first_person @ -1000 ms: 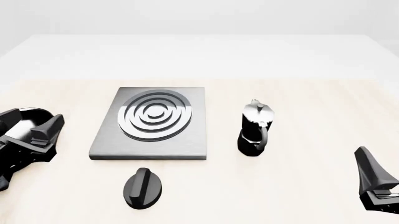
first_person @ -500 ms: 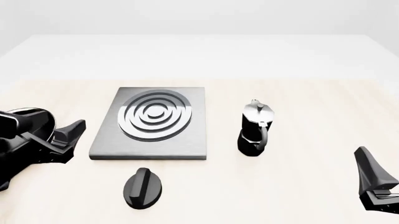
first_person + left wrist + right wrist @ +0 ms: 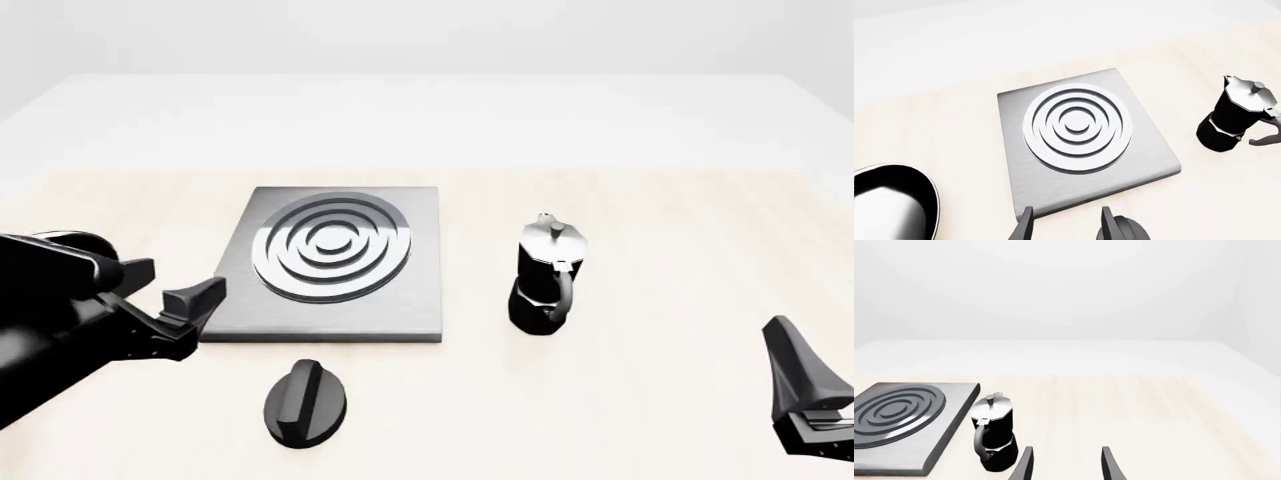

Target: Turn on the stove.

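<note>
The stove [image 3: 327, 255] is a grey metal slab with raised oval rings, lying left of centre. Its black ridged knob [image 3: 304, 402] lies apart on the table in front of it. My left gripper [image 3: 178, 290] is open and empty, above the table at the slab's front left corner, left of and behind the knob. In the left wrist view the stove [image 3: 1081, 135] fills the middle, and the knob [image 3: 1124, 231] peeks in beside the open gripper [image 3: 1066, 227]. My right gripper [image 3: 805, 405] is open and empty at the front right, far from the stove [image 3: 901, 420].
A black and silver moka pot [image 3: 545, 275] stands right of the stove; it also shows in the left wrist view [image 3: 1234, 117] and the right wrist view [image 3: 994, 440]. A glossy black frying pan [image 3: 891, 205] sits at the far left, mostly hidden behind my left arm in the front view.
My left gripper has moved right, from over the frying pan to the stove's front left corner. The right gripper has barely shifted. The knob, stove and pot have not moved.
</note>
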You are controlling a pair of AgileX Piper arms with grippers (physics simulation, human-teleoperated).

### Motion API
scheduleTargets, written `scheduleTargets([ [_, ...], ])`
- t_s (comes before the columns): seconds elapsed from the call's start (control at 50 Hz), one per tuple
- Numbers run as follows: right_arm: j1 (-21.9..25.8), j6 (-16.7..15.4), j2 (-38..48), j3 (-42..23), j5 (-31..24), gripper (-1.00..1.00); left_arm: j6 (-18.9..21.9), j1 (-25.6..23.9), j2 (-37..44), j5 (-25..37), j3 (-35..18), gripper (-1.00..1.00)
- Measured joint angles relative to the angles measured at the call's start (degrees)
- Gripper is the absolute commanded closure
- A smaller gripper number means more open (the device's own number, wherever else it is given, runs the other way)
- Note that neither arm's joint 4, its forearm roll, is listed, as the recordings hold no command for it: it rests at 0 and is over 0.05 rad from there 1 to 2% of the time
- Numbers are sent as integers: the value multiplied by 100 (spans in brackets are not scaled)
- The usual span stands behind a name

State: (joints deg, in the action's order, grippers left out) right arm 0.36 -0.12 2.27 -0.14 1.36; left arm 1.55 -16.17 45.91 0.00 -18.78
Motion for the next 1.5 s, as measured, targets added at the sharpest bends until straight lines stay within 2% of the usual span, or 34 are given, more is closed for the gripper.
scheduleTargets([
  [0.76, -25, -12, -39, -2, -33, -100, -752, -979, 940, -448, 255, -100],
  [1.5, -3, 10, 166, 7, 131, -100, -1232, -1461, 1995, -1098, 286, -100],
])
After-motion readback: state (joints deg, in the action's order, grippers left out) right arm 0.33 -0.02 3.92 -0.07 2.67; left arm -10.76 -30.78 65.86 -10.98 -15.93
